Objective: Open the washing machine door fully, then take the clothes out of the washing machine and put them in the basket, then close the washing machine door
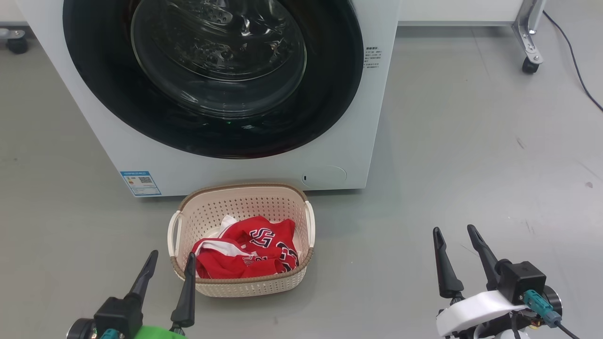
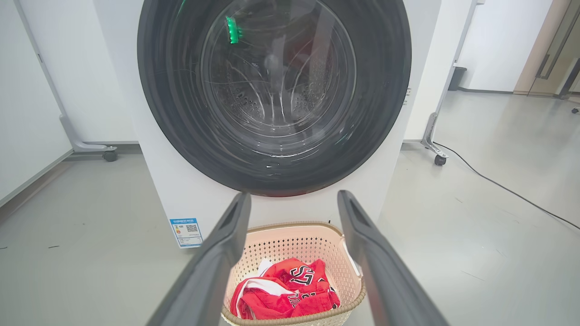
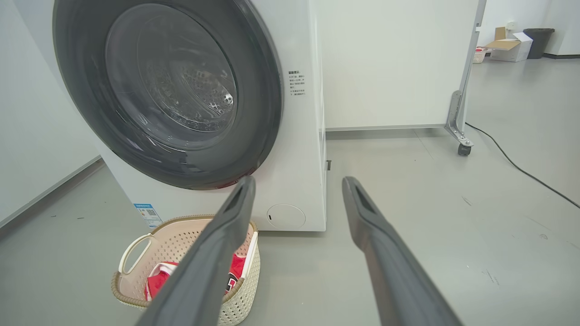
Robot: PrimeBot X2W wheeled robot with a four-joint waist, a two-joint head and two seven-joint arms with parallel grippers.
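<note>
The white washing machine (image 1: 339, 117) stands ahead with its black-rimmed washing machine door (image 1: 212, 80) flat against the front, shut; the steel drum shows through the glass. On the floor before it sits the cream basket (image 1: 245, 202) holding the red clothes (image 1: 247, 254). My left gripper (image 1: 170, 258) is open at the basket's near left corner, with nothing between its fingers. Off to the right over bare floor, my right gripper (image 1: 456, 233) is open and holds nothing. The left wrist view shows the door (image 2: 385, 90), basket (image 2: 290, 235) and clothes (image 2: 285, 294); the right wrist view shows the door (image 3: 90, 117) and basket (image 3: 181, 235).
A wheeled frame leg (image 1: 530, 42) and a black cable (image 1: 577, 70) lie at the far right. Another caster (image 1: 16, 42) is at the far left. A white partition (image 3: 389, 63) stands behind the machine. Grey floor stretches to the right of the basket.
</note>
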